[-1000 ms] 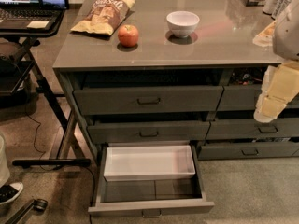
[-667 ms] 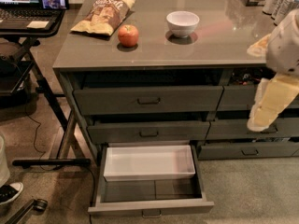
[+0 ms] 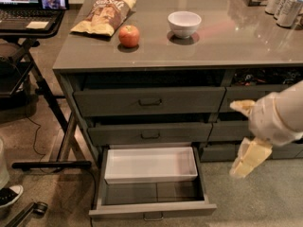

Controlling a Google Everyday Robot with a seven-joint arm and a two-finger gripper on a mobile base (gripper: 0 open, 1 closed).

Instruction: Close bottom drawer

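Bottom drawer [image 3: 142, 210]: at 6 o'clock in the camera view, lowest of the left stack, pulled far out. Its low front panel is nearest the camera, with the small dark pull handle [image 3: 153, 217] at the panel's lower edge. White tray [image 3: 150, 164] sits in the back half; the floor of the drawer in front of it is bare.

Gripper [image 3: 249, 156]: 4 o'clock in the view, about 2 o'clock from the drawer front, hanging off to the right, apart from the drawer and touching nothing. Open or closed: open. Nothing seen in its grasp.

Middle drawer [image 3: 149, 134] and top drawer [image 3: 149, 101] behind, both slightly proud of the frame. On the counter [image 3: 227, 46] at 12 o'clock are an apple [image 3: 129, 35], a white bowl [image 3: 184, 23] and a chip bag [image 3: 105, 14].

Step, as judged: approach; no push begun. Next move calls for bringing the gripper left and down to the outer face of the front panel near its middle, then pushing straight toward 12 o'clock, square to the panel so the drawer does not rack.
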